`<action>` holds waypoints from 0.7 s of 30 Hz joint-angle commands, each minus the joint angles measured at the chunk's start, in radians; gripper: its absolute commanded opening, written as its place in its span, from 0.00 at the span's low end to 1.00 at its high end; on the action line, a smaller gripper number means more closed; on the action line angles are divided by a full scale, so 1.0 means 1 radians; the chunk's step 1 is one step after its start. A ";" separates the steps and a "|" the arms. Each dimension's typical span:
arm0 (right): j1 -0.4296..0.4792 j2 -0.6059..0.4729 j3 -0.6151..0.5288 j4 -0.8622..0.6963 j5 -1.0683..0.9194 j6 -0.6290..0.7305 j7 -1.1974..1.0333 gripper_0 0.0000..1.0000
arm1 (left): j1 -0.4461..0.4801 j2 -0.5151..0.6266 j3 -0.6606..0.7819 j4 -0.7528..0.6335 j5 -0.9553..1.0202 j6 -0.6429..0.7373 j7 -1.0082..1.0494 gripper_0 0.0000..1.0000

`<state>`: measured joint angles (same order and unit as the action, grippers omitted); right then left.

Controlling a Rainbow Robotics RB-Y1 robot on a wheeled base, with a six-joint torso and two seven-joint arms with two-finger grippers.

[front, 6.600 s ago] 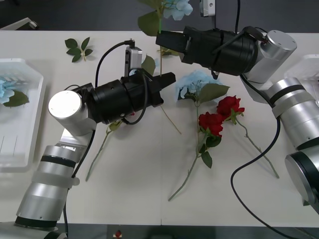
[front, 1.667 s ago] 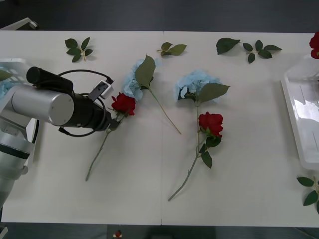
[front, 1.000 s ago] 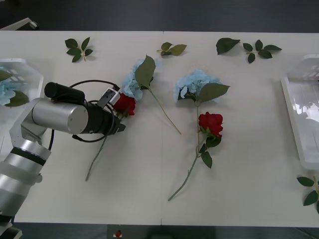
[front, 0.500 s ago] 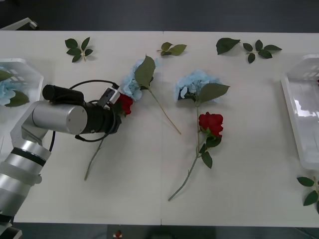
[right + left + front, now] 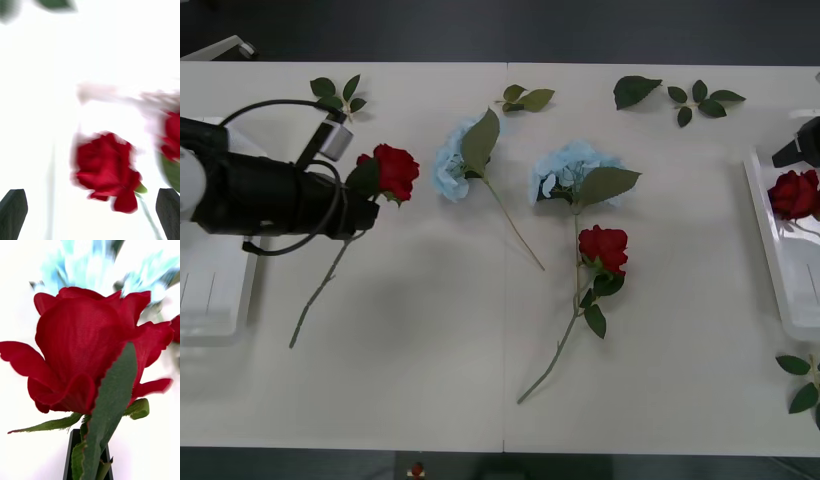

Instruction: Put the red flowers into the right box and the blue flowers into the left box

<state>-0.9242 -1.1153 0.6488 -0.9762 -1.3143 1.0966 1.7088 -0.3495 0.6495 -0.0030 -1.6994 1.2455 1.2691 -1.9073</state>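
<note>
Left pincer (image 5: 362,205) is clamped on a red rose (image 5: 388,170) just under the bloom, holding it off the table (image 5: 430,330) at the left, stem (image 5: 320,288) trailing down toward the near side. Wrist view shows the fingers (image 5: 73,453) narrow around stem and leaf.

Right pincer (image 5: 90,212) sits wide, holding nothing, over the right box (image 5: 780,260), where another rose (image 5: 792,192) already lies.

Left on the table: one red rose (image 5: 603,246) at centre, two blue flowers (image 5: 455,165) (image 5: 570,170) just beyond it. One blue head (image 5: 183,125) seems to sit in the left box (image 5: 215,300), mostly hidden.

Handling judgement: light, floppy fabric heads on thin stems; stems probably flex and swing. Grip near the head, as here, for control.

Surface is flat matte white, with loose leaf sprigs (image 5: 338,97) along the far edge and dark floor beyond.
</note>
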 commanded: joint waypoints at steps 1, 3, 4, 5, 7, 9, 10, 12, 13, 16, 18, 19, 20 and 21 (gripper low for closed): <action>-0.022 -0.037 -0.063 -0.113 -0.091 0.080 -0.020 1.00 | 0.034 0.005 0.184 -0.063 0.140 0.107 0.008 0.00; -0.022 -0.037 -0.077 -0.176 -0.151 0.101 -0.084 1.00 | 0.035 -0.008 0.252 -0.062 0.235 0.141 0.010 0.00; -0.021 -0.038 -0.077 -0.211 -0.187 0.101 -0.129 1.00 | 0.035 -0.018 0.278 -0.060 0.284 0.144 0.011 0.00; -0.019 -0.041 -0.078 -0.237 -0.209 0.098 -0.156 1.00 | 0.035 -0.028 0.293 -0.057 0.322 0.141 0.013 0.00; -0.004 -0.043 -0.090 -0.289 -0.257 0.083 -0.189 1.00 | 0.035 -0.054 0.307 -0.043 0.404 0.104 0.016 0.00; 0.035 -0.044 -0.124 -0.323 -0.306 0.071 -0.183 1.00 | 0.035 -0.077 0.304 -0.026 0.474 0.056 0.013 0.00; 0.068 -0.043 -0.159 -0.346 -0.333 0.057 -0.172 1.00 | 0.035 -0.091 0.294 -0.016 0.514 0.021 0.007 0.00; 0.137 -0.041 -0.221 -0.388 -0.375 0.011 -0.101 1.00 | 0.035 -0.108 0.270 -0.011 0.557 -0.043 -0.003 0.00; 0.168 -0.035 -0.245 -0.406 -0.398 -0.014 -0.063 1.00 | 0.035 -0.116 0.256 -0.011 0.571 -0.071 -0.007 0.00; 0.288 0.003 -0.327 -0.460 -0.505 -0.069 0.080 1.00 | 0.034 -0.146 0.182 -0.013 0.638 -0.203 -0.047 0.00; 0.338 0.025 -0.351 -0.492 -0.560 -0.095 0.160 1.00 | 0.035 -0.169 0.126 -0.014 0.686 -0.284 -0.096 0.00; 0.347 0.031 -0.354 -0.499 -0.576 -0.103 0.181 1.00 | 0.035 -0.176 0.109 -0.014 0.703 -0.307 -0.110 0.00; 0.367 0.048 -0.353 -0.515 -0.619 -0.126 0.235 1.00 | 0.035 -0.195 0.063 -0.014 0.752 -0.367 -0.145 0.00; 0.374 0.054 -0.353 -0.521 -0.635 -0.133 0.256 1.00 | 0.035 -0.205 0.046 -0.014 0.767 -0.390 -0.159 0.00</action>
<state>-0.5302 -1.0810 0.2543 -1.4645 -1.8978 0.9891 1.9165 -0.2981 0.4737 0.0902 -1.6951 1.9615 0.9417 -1.9537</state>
